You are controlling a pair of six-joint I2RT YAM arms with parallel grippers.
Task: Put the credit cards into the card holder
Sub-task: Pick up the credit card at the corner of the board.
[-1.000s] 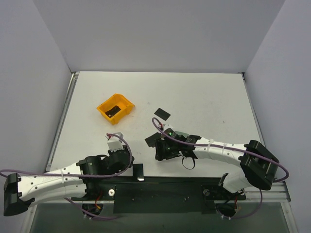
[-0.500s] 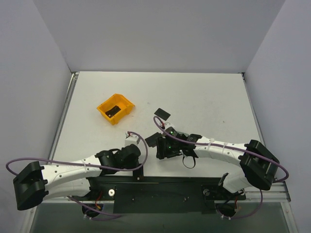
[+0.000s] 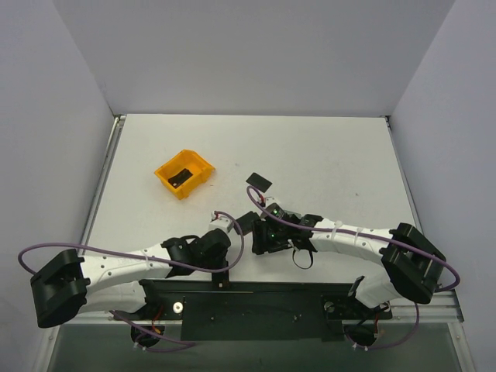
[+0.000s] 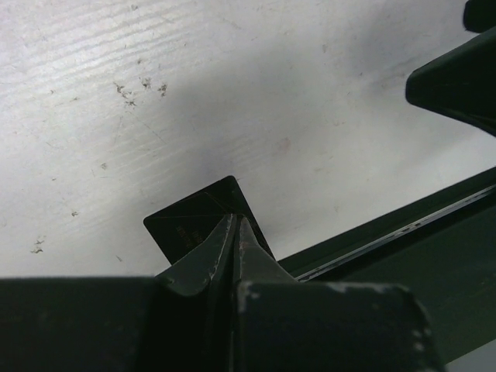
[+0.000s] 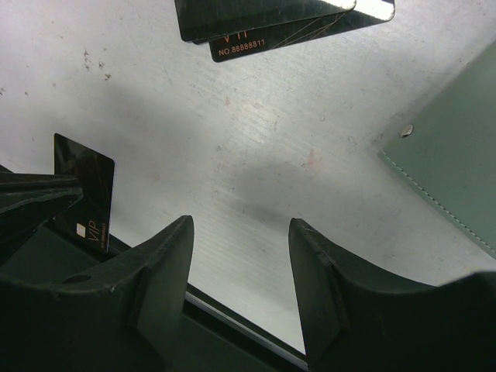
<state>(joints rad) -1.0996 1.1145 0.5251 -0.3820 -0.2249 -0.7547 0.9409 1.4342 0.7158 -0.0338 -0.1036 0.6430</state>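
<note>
My left gripper (image 4: pixel 235 222) is shut on the edge of a black credit card (image 4: pixel 194 225) at the table's front edge; in the top view the gripper (image 3: pixel 222 262) is over that card (image 3: pixel 222 277). My right gripper (image 5: pixel 240 232) is open and empty, low over bare table. Two overlapping black cards (image 5: pixel 279 19) lie just beyond it, and the sage-green card holder (image 5: pixel 457 170) lies to its right. The left gripper's card also shows in the right wrist view (image 5: pixel 84 203). Another black card (image 3: pixel 260 183) lies further back. In the top view the holder is mostly hidden under the right arm.
An orange bin (image 3: pixel 184 172) with a black card inside stands at the back left. A dark metal rail (image 3: pixel 256 298) runs along the table's front edge, right in front of both grippers. The purple cables loop beside the arms.
My left arm has moved slightly right and down, closing its gripper on the black card at the front edge. My right gripper has shifted slightly and stays open.
</note>
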